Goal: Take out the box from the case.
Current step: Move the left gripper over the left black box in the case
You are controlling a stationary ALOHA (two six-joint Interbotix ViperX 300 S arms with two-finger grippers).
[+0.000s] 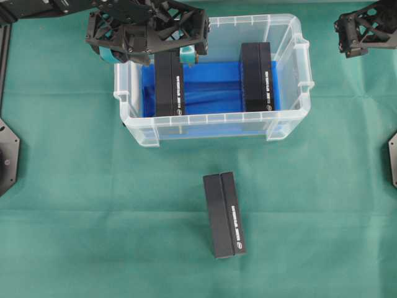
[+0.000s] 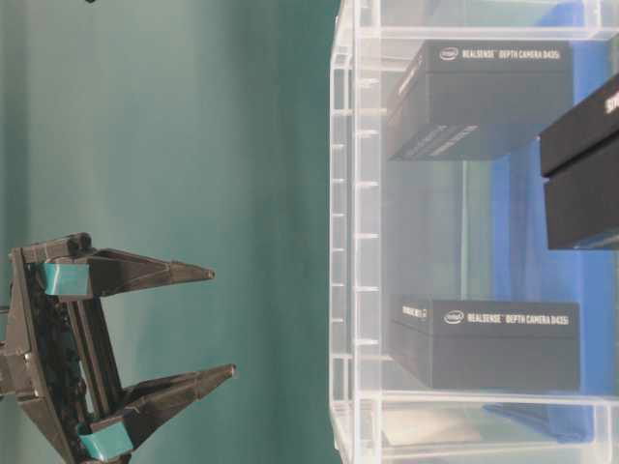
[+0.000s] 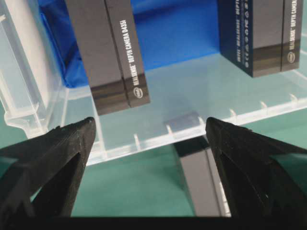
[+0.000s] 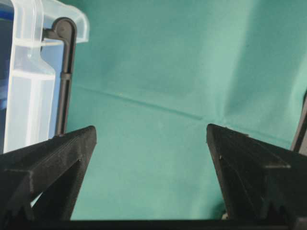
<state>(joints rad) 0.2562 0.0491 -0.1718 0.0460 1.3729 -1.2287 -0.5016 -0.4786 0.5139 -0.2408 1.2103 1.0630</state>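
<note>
The case (image 1: pixel 290 37) is a clear bin lined with blue cloth. Two black boxes stand inside it, one on the left (image 1: pixel 169 84) and one on the right (image 1: pixel 256 77). My left gripper (image 1: pixel 149 53) hovers open above the back end of the left box, touching nothing. From table level this gripper (image 2: pixel 222 321) is clear of the case rim (image 2: pixel 340 290), in line with the left box (image 2: pixel 484 338). In the left wrist view the left gripper (image 3: pixel 149 124) is empty, with that box (image 3: pixel 112 52) ahead. My right gripper (image 1: pixel 365 30) is open and empty, off past the case's right side.
A third black box (image 1: pixel 224 214) lies on the green cloth in front of the case. The right wrist view shows the right gripper (image 4: pixel 151 128) over bare green cloth, with a case corner and its dark handle (image 4: pixel 64 72) at the left. Arm bases sit at both table edges.
</note>
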